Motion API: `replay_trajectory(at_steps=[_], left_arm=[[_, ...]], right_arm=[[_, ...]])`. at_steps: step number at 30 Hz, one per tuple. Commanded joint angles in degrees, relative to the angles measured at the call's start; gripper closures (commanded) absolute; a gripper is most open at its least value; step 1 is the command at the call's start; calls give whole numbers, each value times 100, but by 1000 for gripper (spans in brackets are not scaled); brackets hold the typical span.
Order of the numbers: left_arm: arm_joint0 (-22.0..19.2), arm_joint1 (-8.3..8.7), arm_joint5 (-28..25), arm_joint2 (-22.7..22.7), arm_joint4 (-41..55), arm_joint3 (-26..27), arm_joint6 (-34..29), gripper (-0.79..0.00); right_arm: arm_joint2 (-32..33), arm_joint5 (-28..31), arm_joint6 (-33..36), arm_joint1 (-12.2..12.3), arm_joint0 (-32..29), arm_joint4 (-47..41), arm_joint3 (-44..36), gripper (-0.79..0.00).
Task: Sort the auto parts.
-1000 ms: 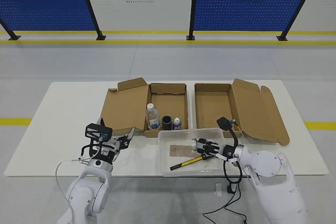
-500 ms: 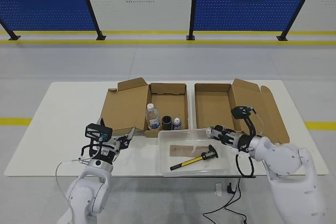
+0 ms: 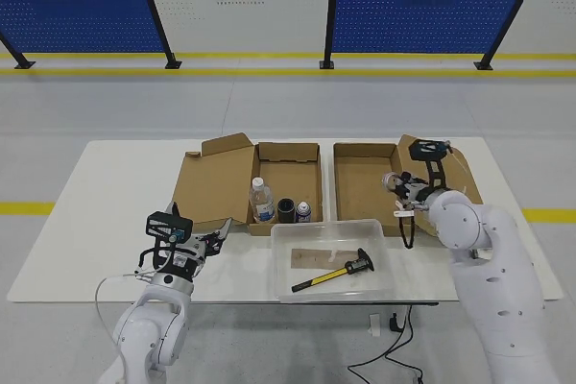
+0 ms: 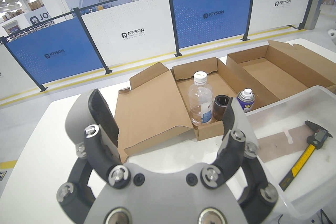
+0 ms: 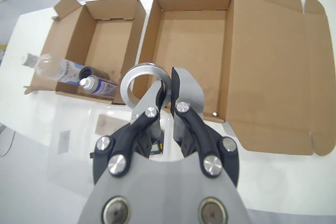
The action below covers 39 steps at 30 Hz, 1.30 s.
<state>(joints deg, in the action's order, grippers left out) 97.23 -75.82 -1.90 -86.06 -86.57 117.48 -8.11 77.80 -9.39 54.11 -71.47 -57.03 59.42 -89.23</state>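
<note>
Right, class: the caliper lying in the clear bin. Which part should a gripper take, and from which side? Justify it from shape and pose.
Probably the yellow beam of the caliper, mid-length, from straight above. It lies flat and diagonal on the floor of the bin, whose walls block side approaches; close across the narrow beam, not the bulky black head.
</note>
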Motion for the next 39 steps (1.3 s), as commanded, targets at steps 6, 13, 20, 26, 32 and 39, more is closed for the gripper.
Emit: replay_trajectory(at_steps=[6, 13, 20, 26, 32, 39], left_arm=[[0, 0, 0, 0, 1, 0, 0, -785], [0, 0, 0, 0, 1, 0, 0, -785], [0, 0, 0, 0, 1, 0, 0, -785], [0, 0, 0, 0, 1, 0, 0, -785], [0, 0, 0, 0, 1, 0, 0, -785], [0, 0, 0, 0, 1, 0, 0, -785]], right_arm=[[-843, -395, -80, -197, 1203, 342, 1934, 0], [-1527, -585, -155, -472, 1996, 234, 3531, 0], [-1926, -686, -196, -680, 2224, 136, 4404, 0], [-2079, -895, -78, -762, 2311, 275, 4716, 0], [-2055, -767, -98, -761, 2365, 374, 4955, -46], [-1978, -289, -247, -743, 2452, 365, 5139, -369]])
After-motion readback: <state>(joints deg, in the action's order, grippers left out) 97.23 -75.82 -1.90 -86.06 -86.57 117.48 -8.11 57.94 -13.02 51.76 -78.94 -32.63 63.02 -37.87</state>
